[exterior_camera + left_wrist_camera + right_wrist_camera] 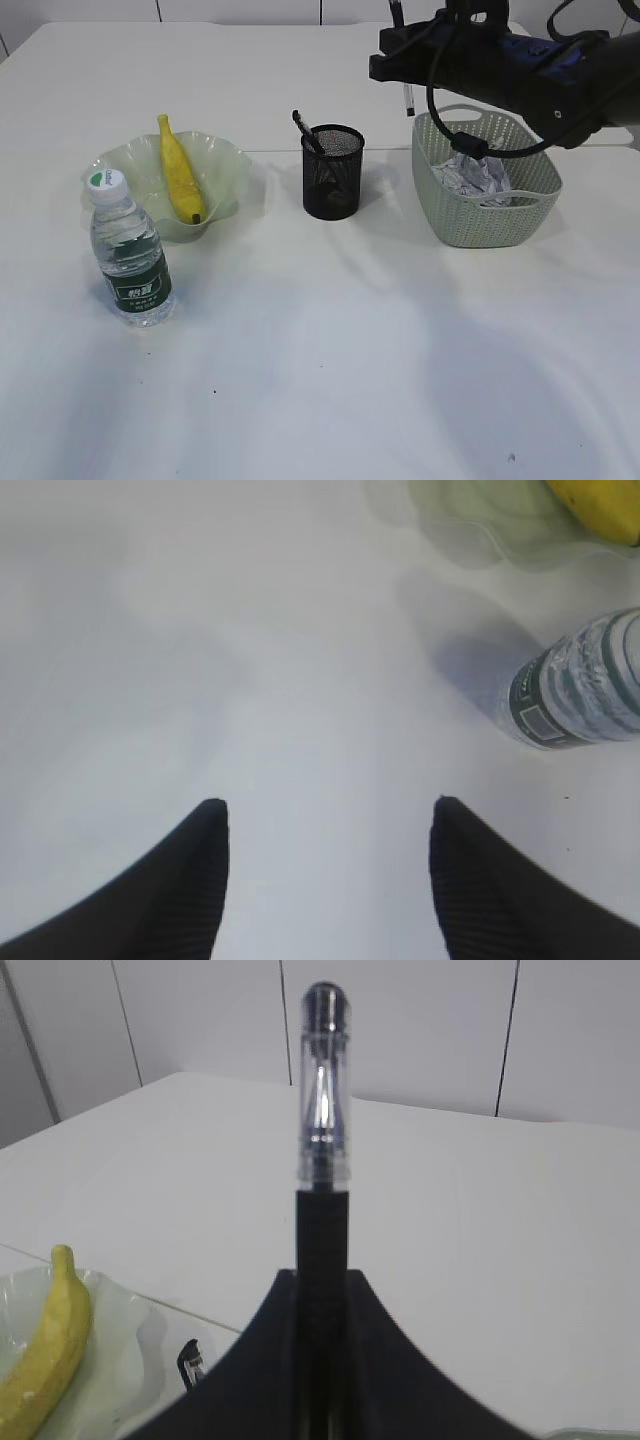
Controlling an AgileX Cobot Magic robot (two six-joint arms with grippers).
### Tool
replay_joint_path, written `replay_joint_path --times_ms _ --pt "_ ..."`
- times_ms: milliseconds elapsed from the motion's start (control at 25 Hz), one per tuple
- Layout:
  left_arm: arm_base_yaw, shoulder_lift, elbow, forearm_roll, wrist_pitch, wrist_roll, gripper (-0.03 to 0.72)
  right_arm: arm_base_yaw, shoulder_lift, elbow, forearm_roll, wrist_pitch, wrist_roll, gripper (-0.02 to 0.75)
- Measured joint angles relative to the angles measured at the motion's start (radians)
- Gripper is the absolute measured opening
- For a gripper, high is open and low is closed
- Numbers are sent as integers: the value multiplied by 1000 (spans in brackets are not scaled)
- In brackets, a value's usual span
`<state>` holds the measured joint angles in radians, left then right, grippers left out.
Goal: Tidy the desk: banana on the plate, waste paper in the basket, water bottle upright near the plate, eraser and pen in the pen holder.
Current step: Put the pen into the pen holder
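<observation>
A yellow banana (178,170) lies on the pale green plate (228,160). The water bottle (130,255) stands upright just in front of the plate. One pen (304,131) leans in the black mesh pen holder (333,172). Crumpled waste paper (480,178) sits in the green basket (505,225). My right gripper (400,60) hovers high between the holder and the basket, shut on a second pen (323,1110) with a clear cap end. My left gripper (330,805) hangs open over bare table, with the bottle (580,695) to its right. No eraser shows.
The right arm (540,70) and its cable cross over the basket's back rim. A white wall (400,1020) stands behind the table's far edge. In the left wrist view the plate (470,530) and banana (600,505) lie beyond the bottle.
</observation>
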<state>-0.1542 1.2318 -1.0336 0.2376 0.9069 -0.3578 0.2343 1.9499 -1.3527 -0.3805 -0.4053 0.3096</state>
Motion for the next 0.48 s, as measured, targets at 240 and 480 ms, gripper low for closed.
replay_joint_path --times_ms 240,480 --pt "0 0 0 0 0 0 437 -6 21 -7 -85 -133 40 43" --pt "0 0 0 0 0 0 436 -6 87 -24 -89 -177 65 43"
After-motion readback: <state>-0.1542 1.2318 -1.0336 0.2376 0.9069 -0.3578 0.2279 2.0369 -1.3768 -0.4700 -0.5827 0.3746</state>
